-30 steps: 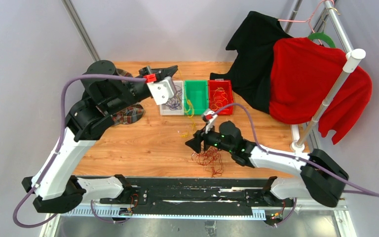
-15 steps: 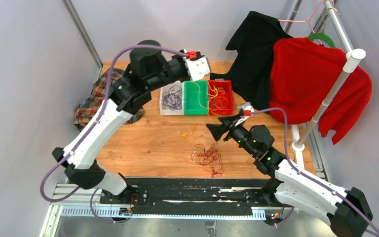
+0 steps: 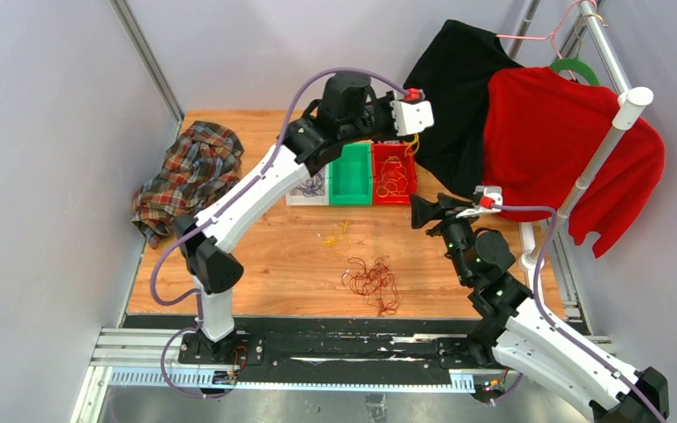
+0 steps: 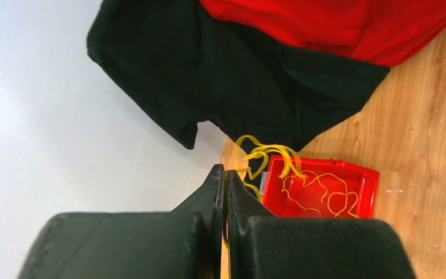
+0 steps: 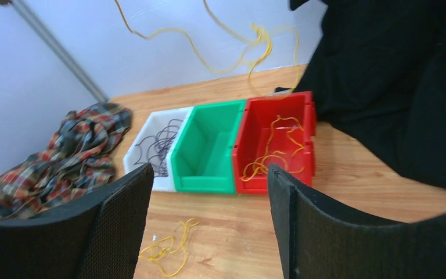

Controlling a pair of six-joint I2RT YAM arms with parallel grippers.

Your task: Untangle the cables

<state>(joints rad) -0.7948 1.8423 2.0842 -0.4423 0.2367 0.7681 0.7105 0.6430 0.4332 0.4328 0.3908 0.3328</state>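
My left gripper (image 4: 225,172) is shut on a thin yellow cable (image 4: 266,152), held above the back edge of the red bin (image 4: 364,173). The cable's loops hang in the air above that bin. In the top view the left gripper (image 3: 403,134) is behind the bins. The same cable hangs in the air in the right wrist view (image 5: 250,35). My right gripper (image 5: 209,168) (image 3: 420,211) is open and empty, raised to the right of the bins. A dark red tangle (image 3: 372,280) and a small yellow curl (image 3: 335,236) lie on the table. Purple cables (image 3: 310,185) lie in the white bin (image 3: 293,199).
A green bin (image 3: 350,172) stands between the white and red bins. A plaid cloth (image 3: 185,176) lies at the left edge. A black garment (image 3: 458,97) and a red garment (image 3: 564,141) hang from a rack pole (image 3: 595,159) at the back right.
My left arm has swung from the left, across the bins, to over the red bin with the yellow cable. My right gripper has left the dark red tangle, moving right and up.
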